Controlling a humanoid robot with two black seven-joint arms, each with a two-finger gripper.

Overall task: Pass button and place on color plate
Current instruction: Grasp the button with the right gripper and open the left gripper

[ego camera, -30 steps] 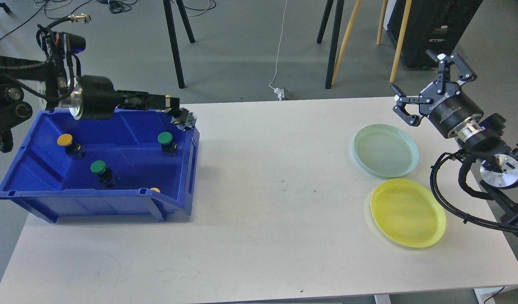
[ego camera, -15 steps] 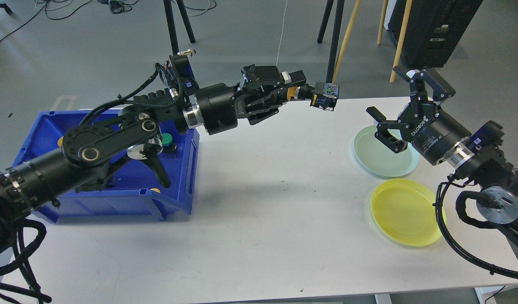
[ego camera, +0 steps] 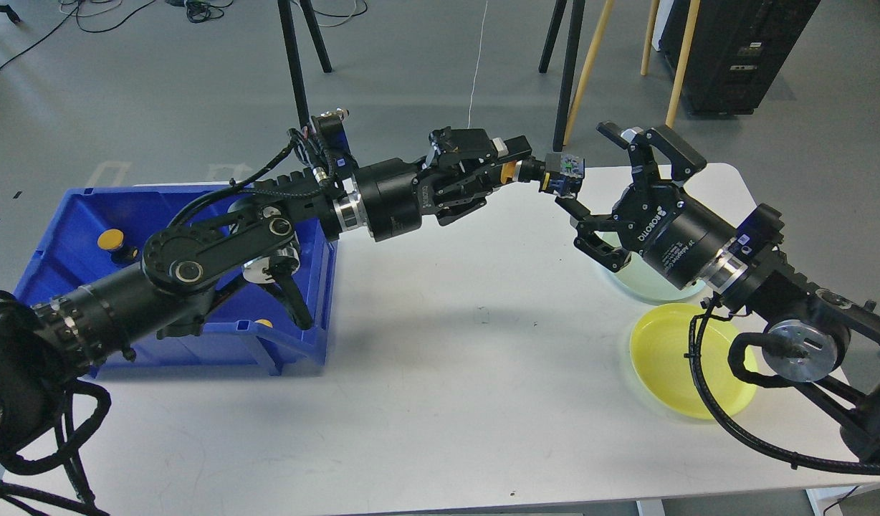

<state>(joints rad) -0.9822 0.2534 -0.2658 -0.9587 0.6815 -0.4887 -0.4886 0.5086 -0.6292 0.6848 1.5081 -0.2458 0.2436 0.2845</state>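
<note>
My left gripper (ego camera: 514,162) reaches out over the middle of the white table (ego camera: 440,401), shut on a button (ego camera: 560,174) with a yellow cap and a black body, held level and pointing right. My right gripper (ego camera: 587,168) is open, its fingers spread above and below the button's free end; I cannot tell whether they touch it. The yellow plate (ego camera: 669,358) lies at the right, partly under my right arm. The pale green plate (ego camera: 666,292) behind it is mostly hidden by my right gripper.
A blue bin (ego camera: 74,222) stands at the left under my left arm, with a yellow button (ego camera: 110,239) showing and another (ego camera: 264,322) at its front wall. Stand legs and a black cabinet stand beyond the table's far edge.
My right gripper has swung left and up from over the green plate to the button's free end. My left gripper has carried the button well to the right. One second ago it was at the bin.
</note>
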